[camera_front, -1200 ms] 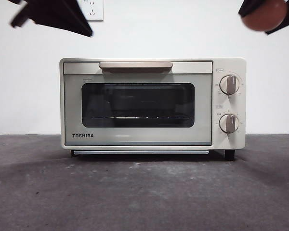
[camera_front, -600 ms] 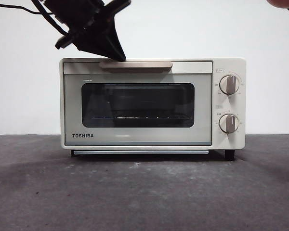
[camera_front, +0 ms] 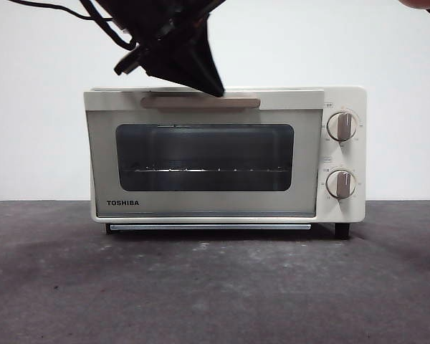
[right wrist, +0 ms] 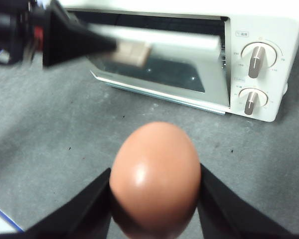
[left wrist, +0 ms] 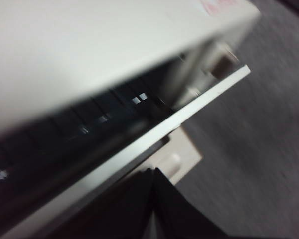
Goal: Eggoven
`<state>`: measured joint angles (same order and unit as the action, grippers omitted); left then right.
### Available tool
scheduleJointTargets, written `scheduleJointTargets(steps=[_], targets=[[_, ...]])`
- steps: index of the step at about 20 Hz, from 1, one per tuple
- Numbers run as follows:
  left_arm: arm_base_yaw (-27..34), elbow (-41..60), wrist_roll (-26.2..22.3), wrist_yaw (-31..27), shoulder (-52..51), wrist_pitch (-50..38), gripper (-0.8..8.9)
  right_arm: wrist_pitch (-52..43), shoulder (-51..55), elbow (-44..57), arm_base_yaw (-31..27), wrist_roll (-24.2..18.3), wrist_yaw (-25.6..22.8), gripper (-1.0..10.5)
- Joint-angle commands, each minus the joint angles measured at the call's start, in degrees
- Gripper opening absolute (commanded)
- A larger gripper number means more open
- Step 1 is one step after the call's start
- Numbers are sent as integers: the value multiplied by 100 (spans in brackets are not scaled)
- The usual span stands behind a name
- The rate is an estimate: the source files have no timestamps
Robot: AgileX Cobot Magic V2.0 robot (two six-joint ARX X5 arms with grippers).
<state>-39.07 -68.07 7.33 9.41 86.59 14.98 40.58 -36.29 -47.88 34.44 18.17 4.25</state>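
Observation:
The cream TOSHIBA toaster oven [camera_front: 344,154] stands at the middle of the table, its glass door tipped a little open at the top. My left gripper [camera_front: 216,92] comes down from above, jaws shut, with its tip at the door handle [camera_front: 201,102]. In the left wrist view the shut jaws [left wrist: 153,172] sit just behind the handle [left wrist: 182,158]. My right gripper [right wrist: 154,169] is shut on the reddish-brown egg [right wrist: 154,174], held high in front of the oven [right wrist: 259,30]. The egg just shows at the top right corner [camera_front: 423,3] of the front view.
The grey table [camera_front: 215,287] stretches in front of the oven, with a white wall behind. A white thing with a blue edge [right wrist: 0,221] lies at the table's near side in the right wrist view.
My left gripper has moved right and down onto the door handle. The door has tipped open at the top. The egg has risen almost out of the front view.

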Motion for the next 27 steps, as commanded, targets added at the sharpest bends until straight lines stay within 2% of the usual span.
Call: scheduleJointTargets(steps=[1, 7, 14, 18, 22, 27], targets=[[-254, 11, -52, -48, 186, 503, 7, -81, -24, -61, 42, -85, -26, 3], [-883, 11, 81, -48, 184, 1266, 7, -155, -24, -61, 42, -90, -26, 3], [-1064, 11, 264, -48, -17, 1279, 7, -155, -96, -61, 39, -98, -24, 3], [-776, 13, 284, -72, -728, 1290, 7, -229, -428, -61, 31, -98, -17, 3], [-190, 81, 282, -72, -1626, 1617, 7, -870, -1008, -61, 31, -55, 205, 3], [570, 942, 374, -66, -2951, 1683, 6, -1880, -2006, -61, 31, 33, 345, 3]])
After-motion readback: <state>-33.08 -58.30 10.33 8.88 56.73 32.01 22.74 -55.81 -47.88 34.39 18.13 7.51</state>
